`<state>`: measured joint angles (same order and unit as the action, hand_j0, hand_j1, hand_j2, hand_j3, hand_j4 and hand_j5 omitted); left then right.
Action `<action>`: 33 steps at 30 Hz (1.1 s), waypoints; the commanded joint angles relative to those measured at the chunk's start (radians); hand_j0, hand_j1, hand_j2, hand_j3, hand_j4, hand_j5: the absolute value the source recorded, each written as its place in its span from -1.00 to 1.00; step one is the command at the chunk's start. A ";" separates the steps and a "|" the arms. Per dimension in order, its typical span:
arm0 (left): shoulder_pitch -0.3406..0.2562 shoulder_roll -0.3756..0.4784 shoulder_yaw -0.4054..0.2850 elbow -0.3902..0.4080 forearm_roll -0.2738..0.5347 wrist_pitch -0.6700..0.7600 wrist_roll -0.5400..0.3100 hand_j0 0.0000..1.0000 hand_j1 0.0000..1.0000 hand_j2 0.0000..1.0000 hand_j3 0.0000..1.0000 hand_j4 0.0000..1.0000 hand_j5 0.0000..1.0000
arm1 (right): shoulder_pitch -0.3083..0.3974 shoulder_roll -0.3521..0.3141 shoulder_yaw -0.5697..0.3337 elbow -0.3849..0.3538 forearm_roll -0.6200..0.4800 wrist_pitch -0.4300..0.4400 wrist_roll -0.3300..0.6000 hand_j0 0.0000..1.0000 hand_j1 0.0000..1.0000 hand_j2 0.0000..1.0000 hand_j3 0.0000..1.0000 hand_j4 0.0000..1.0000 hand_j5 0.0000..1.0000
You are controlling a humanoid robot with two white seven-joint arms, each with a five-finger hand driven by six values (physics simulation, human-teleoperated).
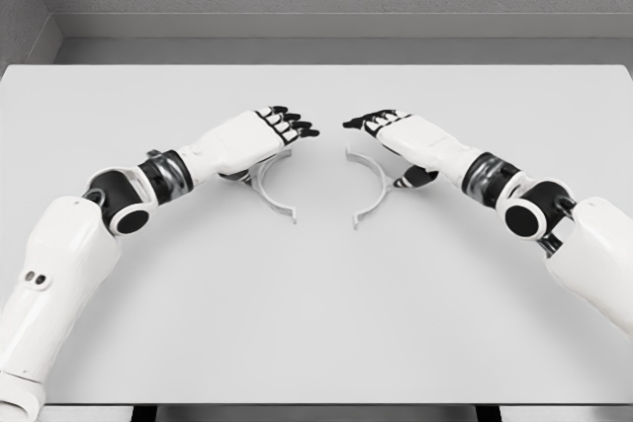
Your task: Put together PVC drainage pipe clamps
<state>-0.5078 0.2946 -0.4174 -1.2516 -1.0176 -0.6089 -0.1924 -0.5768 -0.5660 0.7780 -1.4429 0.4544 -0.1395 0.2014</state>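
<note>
Head view shows a wide pale counter (pixel 316 323) with two white arms reaching in.

On the left, the left hand (pixel 259 138) sits over the top end of the left clamp half (pixel 274 195). This half is a thin white curved strip, lying flat on the counter, with its open side facing right. The dark fingers point toward the middle and look a bit curled, with the thumb tucked under by the strip — but I cannot tell if the hand really grips it.

In the middle there is a bare gap. The two halves are near each other but not touching.

On the right, the right clamp half (pixel 371 190) curves the other way, so the two open sides face each other. The right hand (pixel 404 135) sits over its top end in the same way, and I cannot tell if it grips either.

What could go wrong? I think a thin, flat strip may slide away if fingers push it sideways — or the halves may meet crooked and not join.
</note>
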 commanded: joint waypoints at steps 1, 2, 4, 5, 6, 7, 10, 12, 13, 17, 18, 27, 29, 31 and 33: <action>0.000 -0.009 -0.006 -0.005 0.060 -0.002 -0.028 1.00 1.00 1.00 1.00 1.00 1.00 | -0.002 0.003 0.000 -0.001 -0.002 0.001 0.000 1.00 1.00 1.00 1.00 1.00 1.00; 0.000 -0.009 -0.007 -0.005 0.060 -0.002 -0.028 1.00 1.00 1.00 1.00 1.00 1.00 | -0.002 0.005 0.000 -0.001 -0.002 0.001 0.000 1.00 1.00 1.00 1.00 1.00 1.00; 0.000 -0.009 -0.014 -0.006 0.062 -0.002 -0.028 1.00 1.00 1.00 1.00 1.00 1.00 | -0.003 0.008 0.009 -0.001 -0.002 0.001 0.000 1.00 1.00 1.00 1.00 1.00 1.00; 0.000 -0.009 -0.014 -0.009 0.062 -0.002 -0.028 1.00 1.00 1.00 1.00 1.00 1.00 | -0.006 0.012 0.015 -0.001 -0.002 0.001 -0.002 1.00 1.00 1.00 1.00 1.00 1.00; 0.000 -0.009 -0.017 -0.018 0.060 -0.002 -0.028 1.00 1.00 1.00 1.00 1.00 1.00 | -0.008 0.018 0.017 -0.001 -0.002 0.001 -0.002 1.00 1.00 1.00 1.00 1.00 1.00; 0.000 -0.009 -0.018 -0.020 0.060 -0.002 -0.028 1.00 1.00 1.00 1.00 1.00 1.00 | -0.012 0.020 0.017 -0.001 -0.002 0.003 -0.002 1.00 1.00 1.00 1.00 1.00 1.00; 0.000 -0.022 -0.018 -0.020 0.060 -0.002 -0.030 1.00 1.00 1.00 1.00 1.00 1.00 | -0.014 0.021 0.029 -0.001 -0.002 0.003 -0.002 1.00 1.00 1.00 1.00 1.00 1.00; 0.000 -0.022 -0.018 -0.026 0.060 -0.002 -0.030 1.00 1.00 1.00 1.00 1.00 1.00 | -0.014 0.021 0.029 -0.001 0.000 0.003 -0.002 1.00 1.00 1.00 1.00 1.00 1.00; 0.000 -0.022 -0.018 -0.028 0.062 -0.002 -0.030 1.00 1.00 1.00 1.00 1.00 1.00 | -0.014 0.023 0.030 -0.001 -0.002 0.003 -0.002 1.00 1.00 1.00 1.00 1.00 1.00; 0.000 -0.019 -0.017 -0.034 0.062 -0.002 -0.030 1.00 1.00 1.00 1.00 1.00 1.00 | -0.020 0.020 0.024 -0.005 -0.003 0.000 -0.004 1.00 1.00 1.00 1.00 1.00 1.00; 0.000 -0.017 -0.012 -0.034 0.063 -0.002 -0.030 1.00 1.00 1.00 1.00 1.00 1.00 | -0.018 0.014 0.015 -0.007 -0.006 -0.006 -0.007 1.00 1.00 1.00 1.00 1.00 1.00; -0.011 -0.009 0.017 -0.019 0.062 -0.002 -0.030 1.00 1.00 1.00 1.00 1.00 1.00 | -0.014 -0.012 -0.071 0.006 -0.014 -0.002 -0.017 1.00 1.00 1.00 1.00 1.00 1.00; -0.012 -0.012 0.025 0.004 0.060 -0.002 -0.030 1.00 1.00 1.00 1.00 1.00 1.00 | -0.020 -0.005 -0.071 0.042 -0.014 0.000 -0.017 1.00 1.00 1.00 1.00 1.00 1.00; -0.014 -0.018 0.025 0.018 0.060 -0.002 -0.030 1.00 1.00 1.00 1.00 1.00 1.00 | -0.023 0.001 -0.069 0.068 -0.014 0.000 -0.017 1.00 1.00 1.00 1.00 1.00 1.00; -0.014 -0.020 0.023 0.020 0.060 -0.002 -0.030 1.00 1.00 1.00 1.00 1.00 1.00 | -0.028 0.001 -0.069 0.072 -0.014 0.000 -0.017 1.00 1.00 1.00 1.00 1.00 1.00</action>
<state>-0.5216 0.2771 -0.3965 -1.2394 -0.9639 -0.6120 -0.2231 -0.6044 -0.5664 0.7107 -1.3852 0.4422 -0.1403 0.1846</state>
